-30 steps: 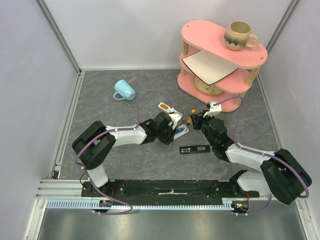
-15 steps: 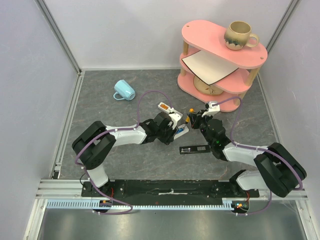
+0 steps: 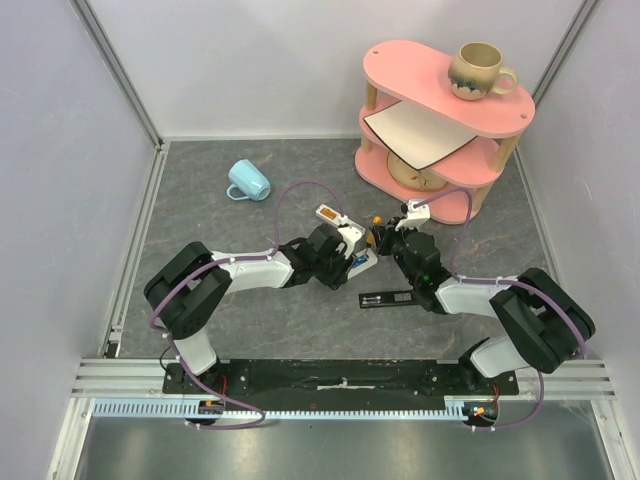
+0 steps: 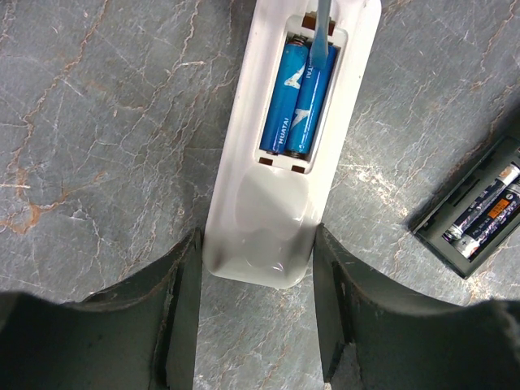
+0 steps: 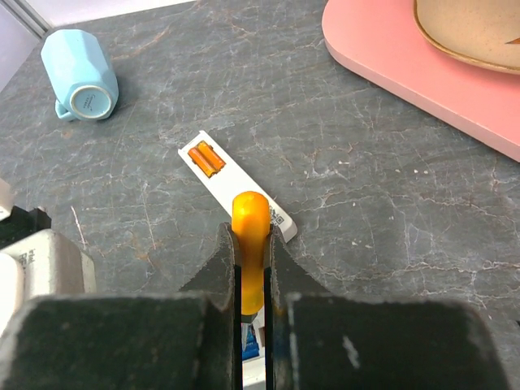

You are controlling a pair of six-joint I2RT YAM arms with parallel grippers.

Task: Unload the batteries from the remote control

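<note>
Prying calls for a steady base. The left gripper (image 4: 256,272) jaws clasp the white remote (image 4: 260,211) by its sides, with two blue batteries (image 4: 296,97) seated side by side in the open compartment. The right gripper (image 5: 250,268) jaws clamp the orange screwdriver (image 5: 249,213), whose tip rests at the cells' far end. Lever upward gently, with the remote pinned flat.

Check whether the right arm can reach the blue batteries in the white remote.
Probably yes: the compartment lies open, the left gripper clamps the white remote below it, and the screwdriver in the right gripper reaches over the blue batteries.
</note>
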